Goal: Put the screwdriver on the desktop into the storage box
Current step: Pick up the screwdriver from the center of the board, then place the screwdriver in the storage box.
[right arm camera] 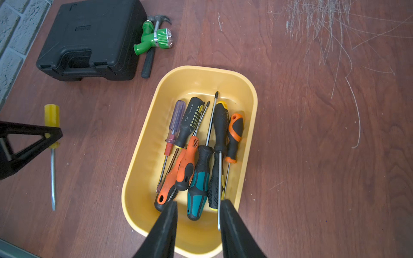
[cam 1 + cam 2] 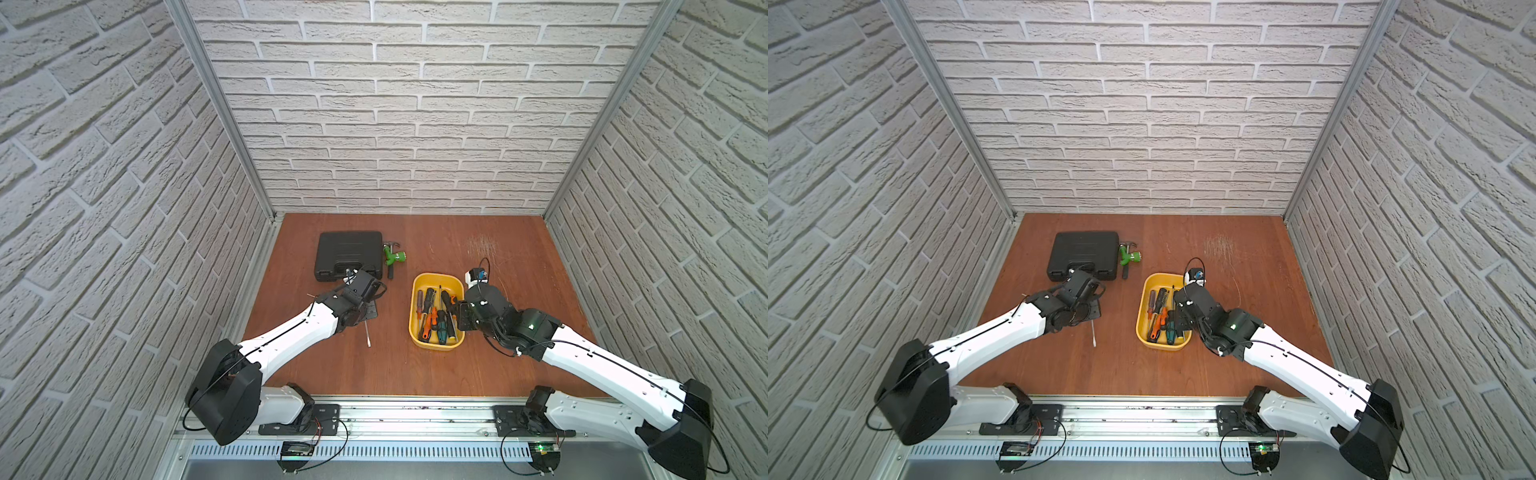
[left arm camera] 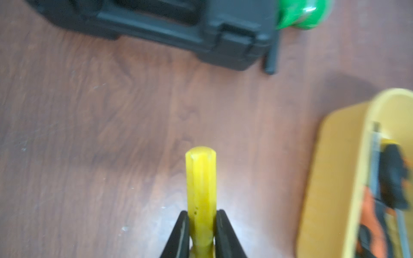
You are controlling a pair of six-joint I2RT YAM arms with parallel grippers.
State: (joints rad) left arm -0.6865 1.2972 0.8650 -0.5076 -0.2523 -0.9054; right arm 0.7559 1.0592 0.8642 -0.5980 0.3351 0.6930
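Now the left gripper (image 3: 202, 221) is clenched on the yellow-handled screwdriver (image 3: 201, 178), held clear above the desktop (image 2: 415, 374), left of centre in both top views. Right of it, the storage box (image 2: 434, 282) holds other screwdrivers (image 1: 199, 176). The right gripper (image 1: 197, 204) hangs above them, parted and empty.

The screwdriver handle (image 1: 51, 115) and storage box (image 1: 139, 165) are yellow, the desktop (image 1: 295, 156) reddish-brown.

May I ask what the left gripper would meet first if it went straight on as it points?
The desktop, most likely: the left gripper points steeply down, shut on the yellow-handled screwdriver. Remaining height is unclear.
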